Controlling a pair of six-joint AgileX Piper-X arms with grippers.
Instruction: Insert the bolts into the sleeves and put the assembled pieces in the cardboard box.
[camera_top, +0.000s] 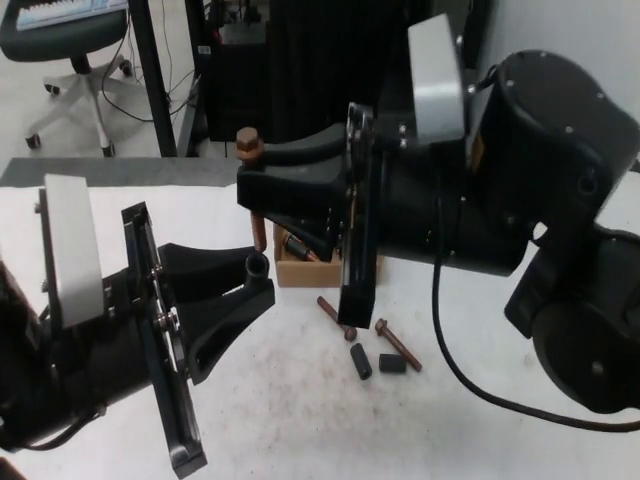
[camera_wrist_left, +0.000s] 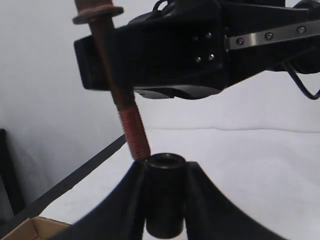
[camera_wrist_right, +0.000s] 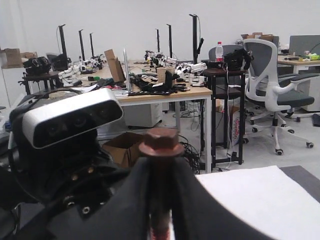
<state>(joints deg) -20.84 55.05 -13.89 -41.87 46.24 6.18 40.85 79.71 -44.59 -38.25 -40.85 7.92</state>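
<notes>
Bench (camera_top: 300, 430): white surface, both arms raised over it.

Right gripper (camera_top: 250, 172): closed on a bolt (camera_wrist_left: 116, 90) just under the head, with the shank hanging down and the thread exposed.

Left gripper (camera_top: 256, 275): closed around a black sleeve (camera_wrist_left: 165, 192), which is held upright with the bore facing up.

Cardboard box (camera_top: 298, 272): on the bench just behind the two grippers. At least one dark piece is seen inside.

Bolt and sleeve: in the left wrist view the shank is tilted. The threaded tip sits at the near rim of the sleeve and is not centred over the bore. Entry is judged not yet made.

Loose parts: two loose bolts (camera_top: 397, 345) and two loose sleeves (camera_top: 360, 361) lie near the box and are not yet assembled.

Risks:
- If the bolt is lowered from this offset, the tip is likely to catch on the rim.
- The tilt would then be increased, and the bolt could be pivoted in the fingers.
- The sleeve could be pushed down or out of its grip and dropped onto the bench.
- Jamming is possible if the tilt is not corrected before insertion.
</notes>
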